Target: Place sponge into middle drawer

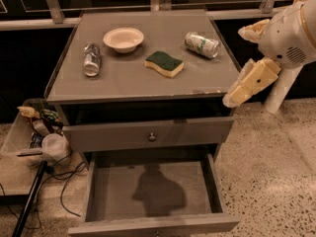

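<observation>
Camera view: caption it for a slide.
Sponge on the table, middle drawer open below, end effector beside the table's right edge.

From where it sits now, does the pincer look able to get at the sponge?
Probably yes. The pincer hangs off the table's right edge, and the sponge lies in the open on the tabletop; the can sits farther back, off the direct line.

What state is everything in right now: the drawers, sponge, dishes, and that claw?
Sponge: lying on the table, green side up.
Middle drawer: pulled open, nothing inside.
Upper drawer: shut.
Bowl: upright, empty.
Can: on its side.
Second can: on its side.
Claw: off the table's right edge, clear of the sponge.
</observation>
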Robot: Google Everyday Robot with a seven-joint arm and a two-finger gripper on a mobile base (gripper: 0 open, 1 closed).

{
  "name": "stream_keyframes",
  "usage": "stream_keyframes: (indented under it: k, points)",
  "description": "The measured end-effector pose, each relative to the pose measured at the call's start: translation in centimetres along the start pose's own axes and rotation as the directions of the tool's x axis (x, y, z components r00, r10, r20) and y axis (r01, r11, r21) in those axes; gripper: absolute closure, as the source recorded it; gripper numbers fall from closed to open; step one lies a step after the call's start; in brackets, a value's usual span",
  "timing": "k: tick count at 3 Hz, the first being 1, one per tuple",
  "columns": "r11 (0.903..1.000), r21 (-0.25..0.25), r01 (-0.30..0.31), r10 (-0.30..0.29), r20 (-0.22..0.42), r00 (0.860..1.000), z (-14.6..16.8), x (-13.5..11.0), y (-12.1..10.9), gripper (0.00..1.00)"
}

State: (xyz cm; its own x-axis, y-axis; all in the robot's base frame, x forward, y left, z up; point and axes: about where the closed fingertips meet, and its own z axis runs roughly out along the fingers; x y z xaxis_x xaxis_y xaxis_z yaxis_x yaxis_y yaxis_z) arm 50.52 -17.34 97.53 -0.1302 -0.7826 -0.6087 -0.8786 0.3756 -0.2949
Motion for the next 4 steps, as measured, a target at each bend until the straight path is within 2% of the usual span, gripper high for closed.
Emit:
stream_keyframes:
  k: [1,2,4]
  points:
    - [0.9992,0.009,-0.039,0.039,0.083,0.996,2.5,-0.9,-1.7,0.00]
    - [0.9976,0.025,-0.064,0.061,0.125,0.990,4.8,-1.7,-3.4,0.00]
    - [0.9993,0.034,-0.013,0.010,0.090,0.996,11.5,-4.2,-6.6,0.00]
